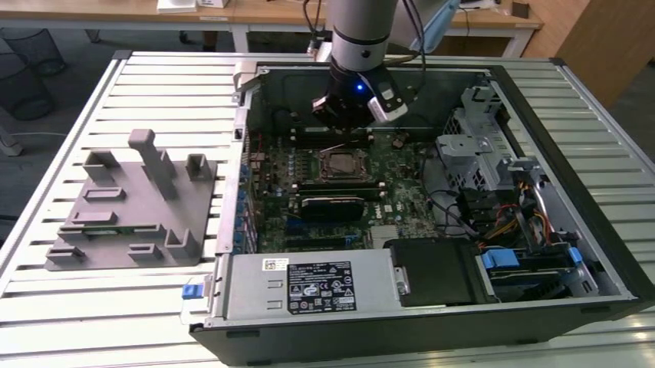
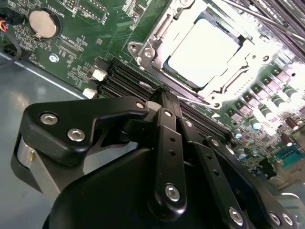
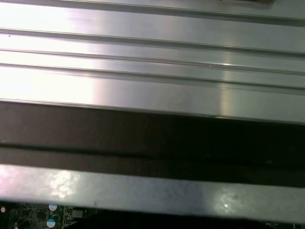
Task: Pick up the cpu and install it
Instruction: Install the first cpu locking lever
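1 cpu [image 2: 202,50] lies flat in the motherboard socket [image 2: 143,50], just ahead of your end effector [image 2: 163,97] and apart from it. You can see its fingers [image 2: 164,126] drawn together at the tips, gripping nothing, hovering inside the open computer case [image 1: 584,153].

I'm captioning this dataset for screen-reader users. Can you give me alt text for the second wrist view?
The cpu lies in its metal-framed socket on a green motherboard, its pale top glaring. The black gripper looms in the foreground, not touching the cpu; a coin battery sits on the board.
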{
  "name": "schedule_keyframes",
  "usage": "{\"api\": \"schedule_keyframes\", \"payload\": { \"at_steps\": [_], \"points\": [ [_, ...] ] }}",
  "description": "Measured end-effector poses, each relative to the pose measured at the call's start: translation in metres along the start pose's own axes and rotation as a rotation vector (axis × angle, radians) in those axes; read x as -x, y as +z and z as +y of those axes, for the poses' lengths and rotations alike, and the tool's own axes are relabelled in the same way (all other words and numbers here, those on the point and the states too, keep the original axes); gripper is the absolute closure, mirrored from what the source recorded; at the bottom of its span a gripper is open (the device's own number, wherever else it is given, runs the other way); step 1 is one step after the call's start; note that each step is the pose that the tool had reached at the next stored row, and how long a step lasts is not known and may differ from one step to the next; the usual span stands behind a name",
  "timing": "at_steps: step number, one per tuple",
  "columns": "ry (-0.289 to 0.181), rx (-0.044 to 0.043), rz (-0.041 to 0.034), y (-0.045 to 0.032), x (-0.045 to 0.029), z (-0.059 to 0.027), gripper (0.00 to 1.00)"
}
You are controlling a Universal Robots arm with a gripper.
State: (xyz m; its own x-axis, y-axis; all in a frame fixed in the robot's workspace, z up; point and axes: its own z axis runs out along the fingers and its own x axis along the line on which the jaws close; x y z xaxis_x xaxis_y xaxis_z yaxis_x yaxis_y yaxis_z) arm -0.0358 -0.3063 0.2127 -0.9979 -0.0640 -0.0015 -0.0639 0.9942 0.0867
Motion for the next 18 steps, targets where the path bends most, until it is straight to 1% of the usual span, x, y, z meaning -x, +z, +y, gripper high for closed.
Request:
{"api": "schedule_keyframes", "payload": {
  "at_steps": [6,10,18],
  "points": [
    [0.0,-0.0004,0.0001,0.0055,0.0036,-0.0007,0.89],
    [0.0,-0.0004,0.0001,0.0098,0.0042,-0.0011,0.89],
    [0.0,-0.0007,0.0002,0.0143,0.0044,-0.0015,0.89]
  ]
}}
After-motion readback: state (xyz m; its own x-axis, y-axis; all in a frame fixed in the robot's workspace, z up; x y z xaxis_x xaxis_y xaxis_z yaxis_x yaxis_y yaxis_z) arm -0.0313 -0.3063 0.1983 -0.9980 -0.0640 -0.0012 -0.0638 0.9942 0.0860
